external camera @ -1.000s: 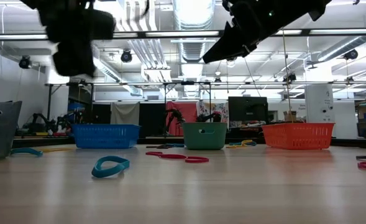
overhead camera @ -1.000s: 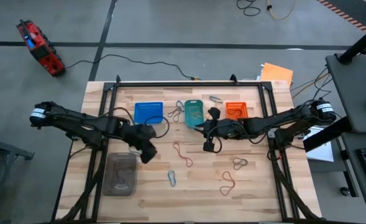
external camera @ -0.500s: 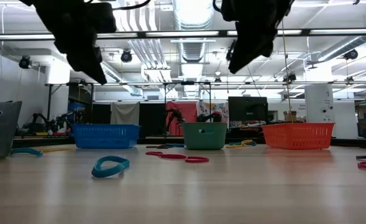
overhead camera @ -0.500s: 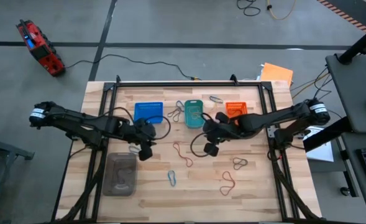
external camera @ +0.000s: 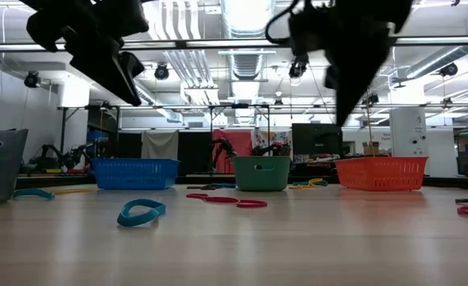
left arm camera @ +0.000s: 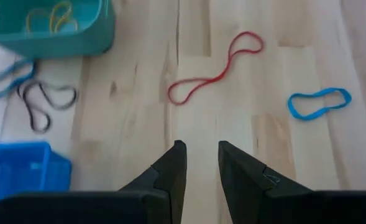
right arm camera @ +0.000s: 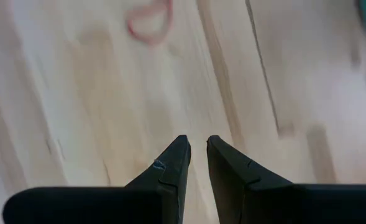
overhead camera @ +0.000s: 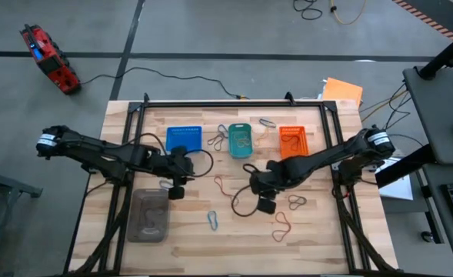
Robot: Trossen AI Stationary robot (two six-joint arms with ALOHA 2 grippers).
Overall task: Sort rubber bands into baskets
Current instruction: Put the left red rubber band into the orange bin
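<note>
Three baskets stand in a row at the far side: blue (overhead camera: 184, 138), teal (overhead camera: 241, 140) with tan rubber bands inside, and orange (overhead camera: 293, 141). Loose rubber bands lie flat on the wood: a red one (overhead camera: 226, 190) (left arm camera: 215, 68), a blue one (overhead camera: 213, 221) (left arm camera: 318, 103), a grey one (overhead camera: 297, 201) and another red one (overhead camera: 282, 225). My left gripper (overhead camera: 176, 190) (left arm camera: 201, 148) hangs above bare wood to the left of the first red band, its fingers narrowly open and empty. My right gripper (overhead camera: 266, 205) (right arm camera: 197, 142) points down over bare wood between the red and grey bands, narrowly open and empty.
A clear grey container (overhead camera: 149, 215) stands near the left front. More bands lie between the blue and teal baskets (overhead camera: 218, 138) and behind the orange one (overhead camera: 267, 122). A black cable (overhead camera: 241, 201) loops from the right arm. Bare wood lies along the near edge.
My right gripper has gone from beside the teal basket toward the table's near edge and tipped over from nearly level to pointing steeply down. My left gripper has rolled about its own axis while staying over the same spot.
</note>
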